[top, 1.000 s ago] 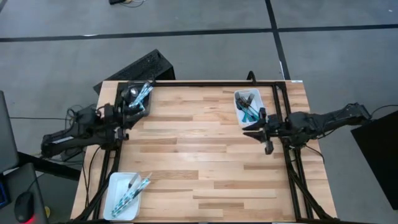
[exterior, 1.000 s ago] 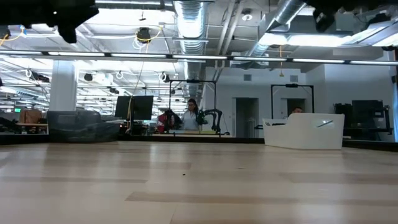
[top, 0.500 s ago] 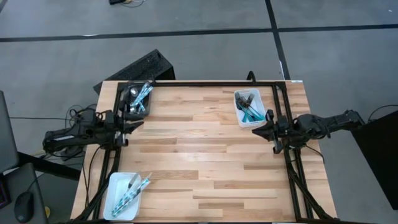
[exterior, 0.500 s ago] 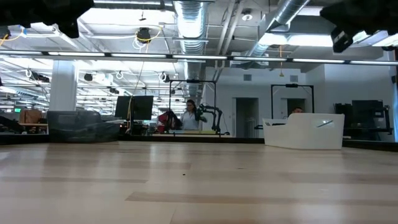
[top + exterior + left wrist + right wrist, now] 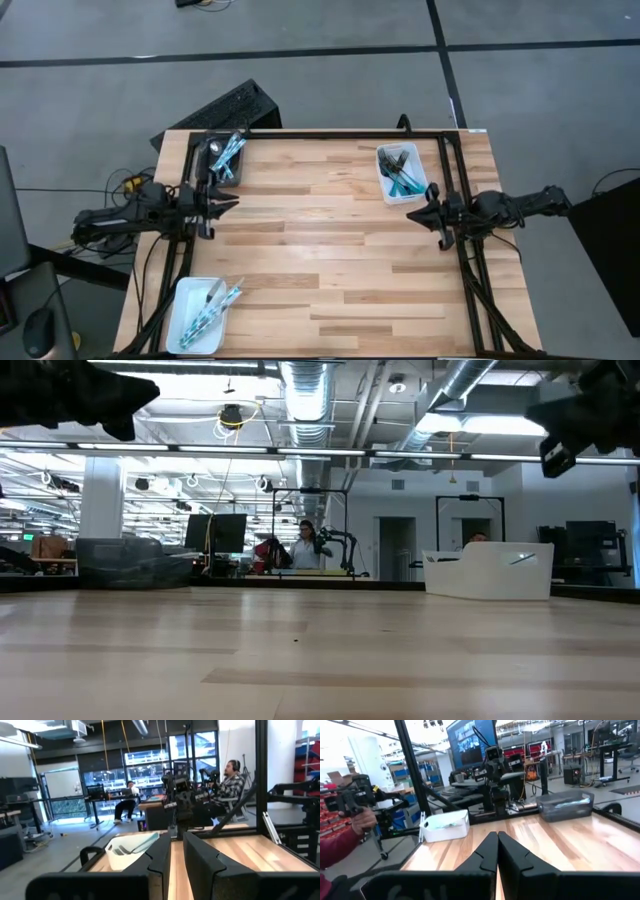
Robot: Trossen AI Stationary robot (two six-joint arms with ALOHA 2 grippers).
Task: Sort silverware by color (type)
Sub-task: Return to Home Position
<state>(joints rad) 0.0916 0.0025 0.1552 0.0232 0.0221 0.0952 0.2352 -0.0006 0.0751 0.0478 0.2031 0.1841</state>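
Up top I see my left gripper (image 5: 228,203) at the worktop (image 5: 320,250) edge, with silverware (image 5: 228,150) in the dark bin (image 5: 236,176) just beside it. My right gripper (image 5: 412,217) is near a white tray (image 5: 400,198) holding more. On the left wrist cam the fingers are a crack apart and empty. On the right wrist cam they're pressed together and empty.

Two white trays (image 5: 400,198) (image 5: 190,295), one dark bin (image 5: 237,170)
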